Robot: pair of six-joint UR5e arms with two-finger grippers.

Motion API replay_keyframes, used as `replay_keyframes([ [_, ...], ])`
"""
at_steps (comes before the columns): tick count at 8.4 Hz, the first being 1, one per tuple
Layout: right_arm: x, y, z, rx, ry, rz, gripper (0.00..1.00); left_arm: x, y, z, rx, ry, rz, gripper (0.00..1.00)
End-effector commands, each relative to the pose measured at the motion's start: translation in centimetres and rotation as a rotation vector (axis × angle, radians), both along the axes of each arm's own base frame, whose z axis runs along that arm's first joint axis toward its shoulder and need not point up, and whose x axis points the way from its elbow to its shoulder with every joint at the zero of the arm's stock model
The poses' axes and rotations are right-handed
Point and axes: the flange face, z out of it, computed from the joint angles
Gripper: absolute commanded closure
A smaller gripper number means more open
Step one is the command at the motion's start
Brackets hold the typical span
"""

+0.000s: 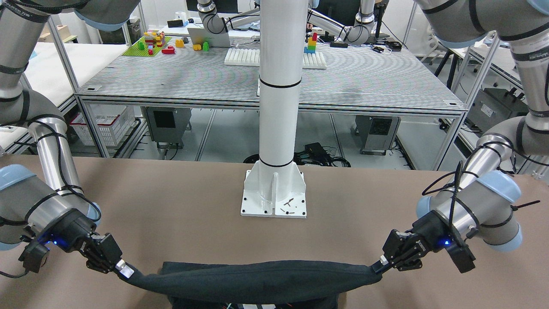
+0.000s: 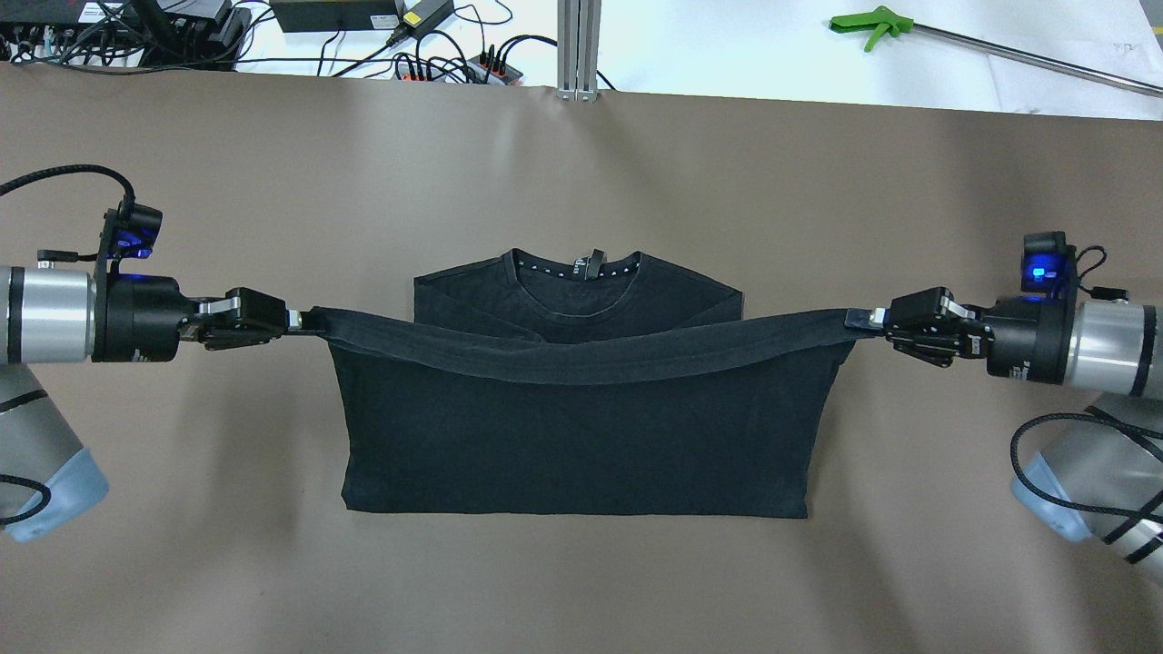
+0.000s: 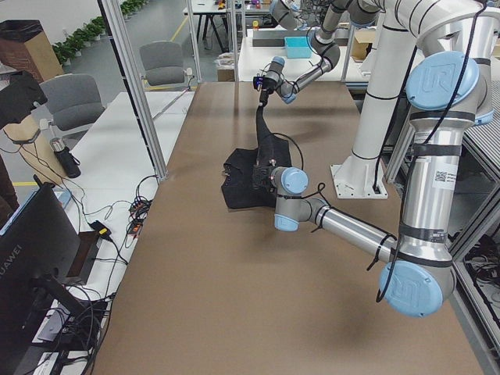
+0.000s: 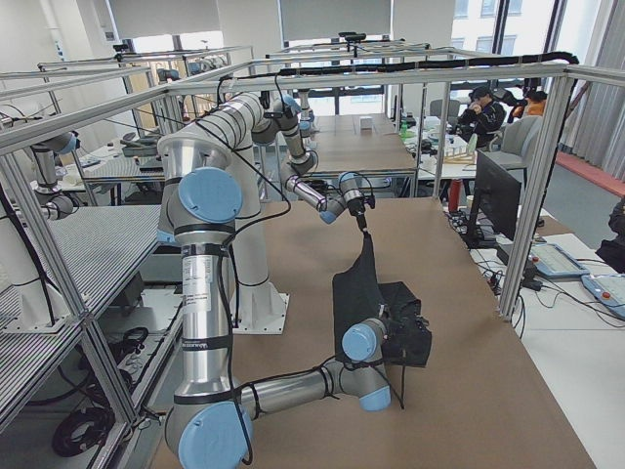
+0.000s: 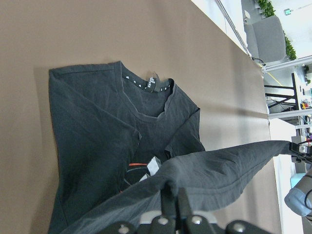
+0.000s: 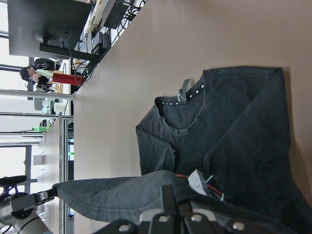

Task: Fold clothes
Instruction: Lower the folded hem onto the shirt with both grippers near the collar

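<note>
The clothes are one black T-shirt lying on the brown table, collar toward the far edge. My left gripper and right gripper are each shut on one end of its hem. The hem hangs as a sagging band between them, above the chest and just short of the collar. In the front-facing view the band spans from the right gripper to the left gripper. The left wrist view and right wrist view show fabric pinched in the fingers.
The white pillar's base plate stands on the table on the robot's side of the shirt. Cables and power strips and a green-handled tool lie beyond the far edge. Bare brown table surrounds the shirt.
</note>
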Motion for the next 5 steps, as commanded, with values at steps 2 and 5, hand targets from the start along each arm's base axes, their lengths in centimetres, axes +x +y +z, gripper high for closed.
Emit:
replay_keyframes([
  [2, -3.3, -5.1, 0.9, -0.048, 0.011, 0.113, 1.0, 1.5, -4.0, 0.8, -0.038, -0.04, -0.033, 1.0],
  [5, -5.8, -5.9, 1.5, -0.034, 0.037, 0.148, 0.97, 4.3, -7.5, 2.7, -0.079, -0.079, -0.075, 1.0],
])
